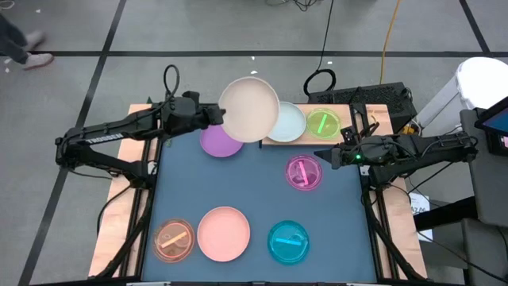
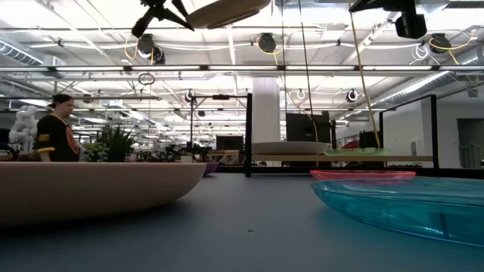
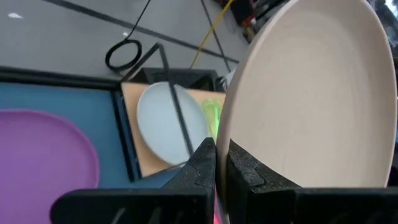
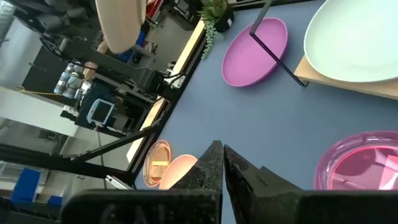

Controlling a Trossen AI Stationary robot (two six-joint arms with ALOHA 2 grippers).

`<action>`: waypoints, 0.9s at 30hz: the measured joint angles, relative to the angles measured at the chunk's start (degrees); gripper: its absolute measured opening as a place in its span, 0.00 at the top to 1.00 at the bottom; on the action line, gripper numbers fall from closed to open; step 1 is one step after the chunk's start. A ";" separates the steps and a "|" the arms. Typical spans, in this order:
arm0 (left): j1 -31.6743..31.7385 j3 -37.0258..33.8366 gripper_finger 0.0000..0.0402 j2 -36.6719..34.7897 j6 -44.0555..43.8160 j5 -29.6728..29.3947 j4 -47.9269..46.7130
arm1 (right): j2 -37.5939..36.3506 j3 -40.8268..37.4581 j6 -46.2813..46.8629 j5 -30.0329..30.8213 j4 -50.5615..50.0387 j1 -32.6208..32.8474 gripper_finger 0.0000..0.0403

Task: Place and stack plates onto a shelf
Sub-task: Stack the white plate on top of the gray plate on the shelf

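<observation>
high view: left gripper (image 1: 213, 116) is clamped on the rim of the cream plate (image 1: 249, 110), a smooth opaque round disc held above the shelf (image 1: 347, 131), a pale wooden board. just to the plate's right the pale mint plate (image 1: 287, 123) and translucent green dish (image 1: 322, 123) lie flat on the board. purple plate (image 1: 219, 141) lies on the blue mat (image 1: 254, 183) just below the gripper. right gripper (image 1: 333, 156) is shut and empty, the magenta dish (image 1: 304, 172) just beside its tip. orange dish (image 1: 174, 240), pink plate (image 1: 223, 233) and cyan dish (image 1: 288, 242) lie well apart from both tools.

low view: cream plate (image 2: 227, 10) is aloft, tilted, face turned up. pink plate rim (image 2: 91, 189) and glossy cyan dish (image 2: 408, 204) fill the foreground. a person (image 2: 56, 128) stands in the room behind.

left wrist view: left fingers (image 3: 202, 171) pinch the cream plate's edge (image 3: 311, 93); it stands at a slant.

right wrist view: right fingers (image 4: 208, 168) touch, nothing between them.
</observation>
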 joint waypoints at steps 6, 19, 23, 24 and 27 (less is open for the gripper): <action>0.42 -0.03 0.97 2.64 0.76 -0.36 4.83 | 0.00 0.00 0.00 1.10 0.15 0.00 1.00; -0.05 0.00 0.97 10.02 2.31 -3.16 15.01 | -0.07 0.02 -10.57 10.51 18.30 -0.69 0.99; -0.02 -0.04 0.97 12.01 3.08 -3.28 15.85 | 0.14 0.02 -13.96 12.45 22.12 -2.68 0.93; -0.06 -0.03 0.97 12.36 3.07 -3.26 16.47 | 0.41 0.02 -15.01 12.52 23.21 -3.25 0.91; -0.04 -0.02 0.97 12.48 3.08 -3.31 16.24 | 1.53 0.04 -17.89 11.04 27.12 -4.35 0.82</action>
